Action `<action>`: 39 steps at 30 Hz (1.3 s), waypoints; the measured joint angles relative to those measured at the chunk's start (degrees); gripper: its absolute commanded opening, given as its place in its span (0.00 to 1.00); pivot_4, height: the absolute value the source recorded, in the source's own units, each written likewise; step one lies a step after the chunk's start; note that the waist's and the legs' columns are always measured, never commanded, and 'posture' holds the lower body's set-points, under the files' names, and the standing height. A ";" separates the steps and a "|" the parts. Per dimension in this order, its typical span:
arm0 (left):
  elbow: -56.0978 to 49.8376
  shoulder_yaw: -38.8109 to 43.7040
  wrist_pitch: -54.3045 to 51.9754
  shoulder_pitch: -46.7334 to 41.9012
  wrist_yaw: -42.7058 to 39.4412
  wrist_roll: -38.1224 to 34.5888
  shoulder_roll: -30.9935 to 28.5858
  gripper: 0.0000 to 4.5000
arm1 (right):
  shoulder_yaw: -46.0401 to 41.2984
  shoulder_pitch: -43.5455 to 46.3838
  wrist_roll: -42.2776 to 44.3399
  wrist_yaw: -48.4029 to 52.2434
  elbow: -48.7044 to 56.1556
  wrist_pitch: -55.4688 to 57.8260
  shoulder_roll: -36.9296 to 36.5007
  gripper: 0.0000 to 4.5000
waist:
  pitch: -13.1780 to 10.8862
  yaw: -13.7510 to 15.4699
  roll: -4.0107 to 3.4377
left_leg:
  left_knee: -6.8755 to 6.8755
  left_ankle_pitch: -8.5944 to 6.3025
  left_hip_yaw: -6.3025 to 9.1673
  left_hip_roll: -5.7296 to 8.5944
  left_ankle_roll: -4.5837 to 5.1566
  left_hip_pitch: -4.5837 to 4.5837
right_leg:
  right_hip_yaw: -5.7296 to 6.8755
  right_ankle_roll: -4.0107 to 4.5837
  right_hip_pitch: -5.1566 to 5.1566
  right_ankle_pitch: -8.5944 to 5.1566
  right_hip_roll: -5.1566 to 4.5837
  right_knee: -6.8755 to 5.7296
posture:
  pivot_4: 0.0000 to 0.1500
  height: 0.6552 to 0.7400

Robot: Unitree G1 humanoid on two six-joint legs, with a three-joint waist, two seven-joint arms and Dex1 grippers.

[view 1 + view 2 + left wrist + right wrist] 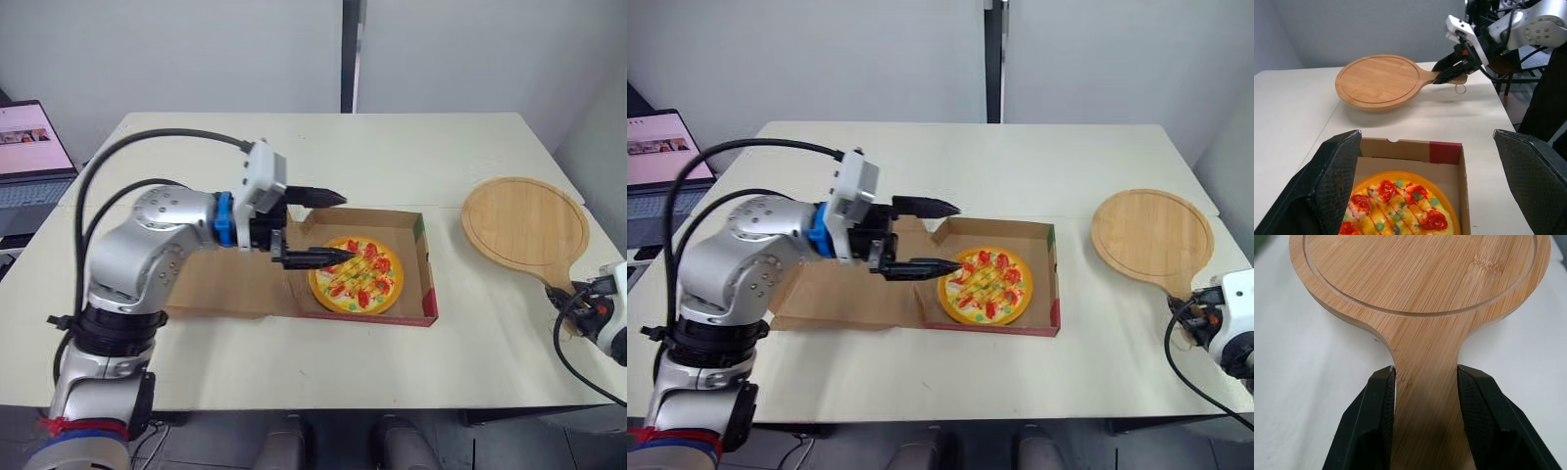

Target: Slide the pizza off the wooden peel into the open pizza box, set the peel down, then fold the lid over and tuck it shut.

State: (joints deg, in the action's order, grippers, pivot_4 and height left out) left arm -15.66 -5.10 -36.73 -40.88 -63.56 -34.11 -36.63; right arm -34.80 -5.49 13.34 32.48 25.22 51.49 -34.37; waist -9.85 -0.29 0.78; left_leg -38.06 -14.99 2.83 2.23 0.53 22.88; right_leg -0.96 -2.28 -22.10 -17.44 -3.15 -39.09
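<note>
So the pizza is already sitting in the base of the pizza box, flat and pretty well centred, so the slide-off part looks done. The wooden peel is empty and held a little above the table, well apart from the box on the robot's right side.

The right gripper has its two black fingers pressed against either side of the peel's handle, so it's grasping the handle and the round part is still held up off the tabletop. Seems like the set-the-peel-down step is right at its end: all it needs is to lower the peel onto the table, let go and back off along the handle without dragging the peel.

The left gripper hovers over the box near the pizza's left edge, fingers spread wide with nothing between them. The lid lies folded out flat on the table to the left, mostly under that arm.

The next real job is probably the lid. The left gripper needs to get under or onto the lid's far edge, swing it over the pizza without clipping the toppings, then push the front flap down inside the box wall. The box looks light, so it could slide around if nothing steadies it.
</note>
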 measured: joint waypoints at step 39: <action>-9.73 35.87 -12.80 33.28 26.08 -15.38 -1.31 1.00 | 30.36 34.91 19.35 26.18 0.17 -7.68 -21.96 1.00 | -0.04 -0.10 0.10 | -0.02 -0.01 0.16 -0.08 0.00 -0.03 | 0.14 0.01 0.06 0.00 -0.08 0.14 | 1.00 0.90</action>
State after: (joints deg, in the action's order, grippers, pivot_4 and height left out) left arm -25.39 30.77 -49.53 -7.60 -37.48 -49.49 -37.94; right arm -4.44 29.42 32.69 58.66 25.39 43.82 -56.33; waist -9.89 -0.39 0.87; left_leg -38.08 -15.00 3.00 2.15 0.52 22.85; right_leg -0.82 -2.27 -22.04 -17.44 -3.23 -38.95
